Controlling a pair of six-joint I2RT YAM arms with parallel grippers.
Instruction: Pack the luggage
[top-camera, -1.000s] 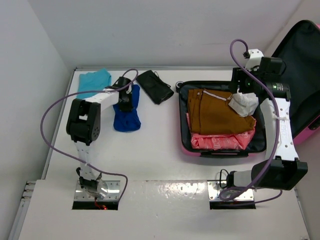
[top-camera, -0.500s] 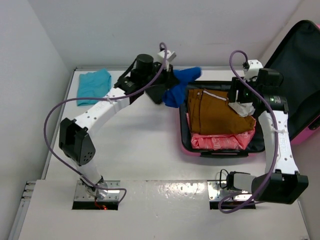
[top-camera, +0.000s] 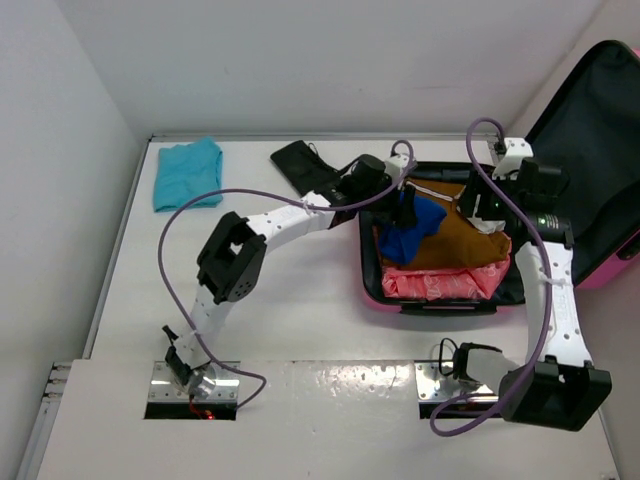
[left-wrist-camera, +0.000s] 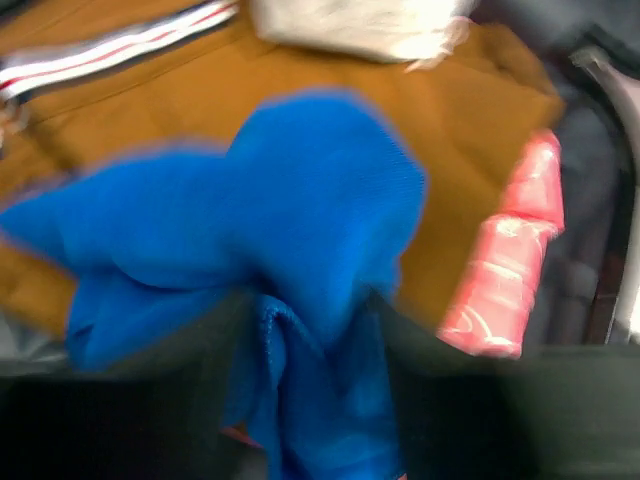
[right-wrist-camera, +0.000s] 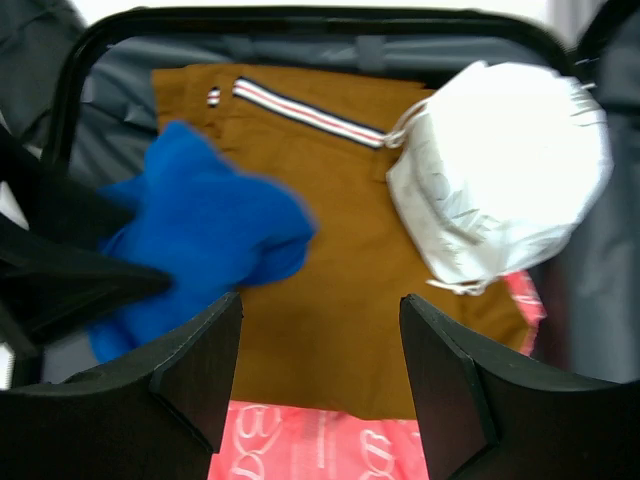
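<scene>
The luggage (top-camera: 440, 307) lies open at the right, pink shell with its dark-lined lid (top-camera: 600, 110) standing up. Inside it are a brown garment (top-camera: 470, 248), a pink packet (top-camera: 440, 283) and a white bundle (right-wrist-camera: 500, 180). A blue cloth (top-camera: 415, 228) rests on the brown garment. My left gripper (top-camera: 400, 215) is over the case, jaws parted, with the blue cloth (left-wrist-camera: 300, 200) bunched between its blurred fingers. My right gripper (right-wrist-camera: 320, 380) hovers open above the brown garment (right-wrist-camera: 340, 300), beside the white bundle, holding nothing.
A teal cloth (top-camera: 187, 172) lies at the table's far left corner. A black folded item (top-camera: 305, 165) sits just left of the case, under the left arm's reach. Walls close in the table at the back and left.
My left arm swung from the left of the table across into the luggage, carrying the blue cloth, and its jaws have spread. The right gripper has barely moved.
</scene>
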